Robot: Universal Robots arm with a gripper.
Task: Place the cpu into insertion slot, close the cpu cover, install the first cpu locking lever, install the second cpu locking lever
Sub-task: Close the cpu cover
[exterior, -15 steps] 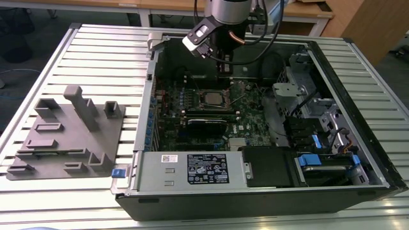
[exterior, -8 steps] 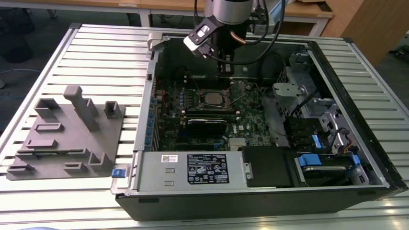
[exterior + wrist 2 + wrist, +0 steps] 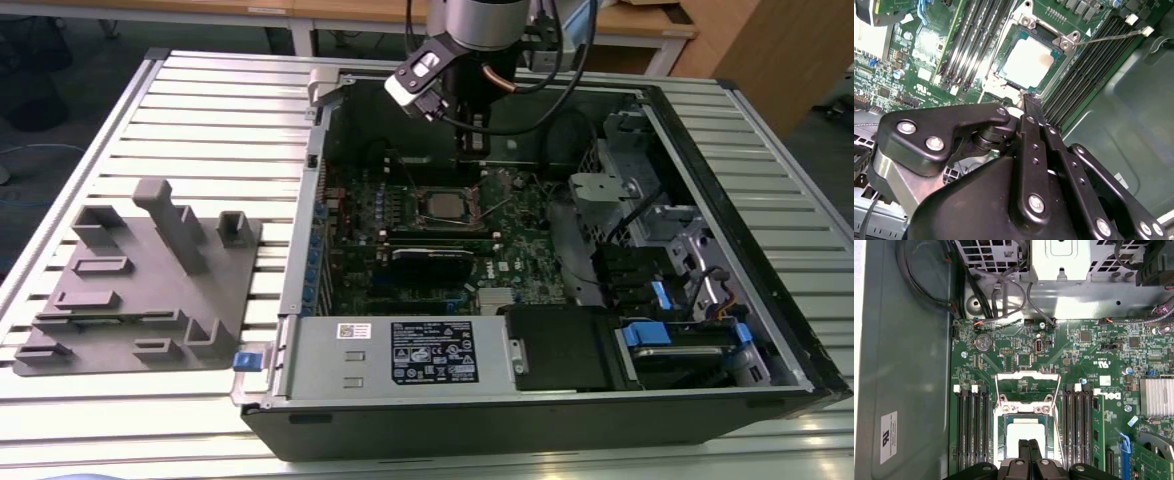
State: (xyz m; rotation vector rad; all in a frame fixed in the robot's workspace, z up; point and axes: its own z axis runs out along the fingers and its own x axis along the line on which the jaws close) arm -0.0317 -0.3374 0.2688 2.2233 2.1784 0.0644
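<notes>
Current state: the chip (image 3: 441, 206) is sitting in the socket (image 3: 1046, 32) on the green board (image 3: 1079, 345), roughly mid-board and toward the far side of the open computer case (image 3: 534, 420). The silver cover (image 3: 1051, 70) stands open, swung up off the chip. A thin lever wire (image 3: 1109, 36) sticks out away from the socket.

The gripper (image 3: 1026, 100) has its two fingers squeezed together with nothing between them. It hangs right at the socket's far edge. I can't tell whether the tips actually touch anything.

Over at the exterior view's left, a grey tray (image 3: 134, 290) sits on the slatted table (image 3: 200, 110), well apart from the case.
</notes>
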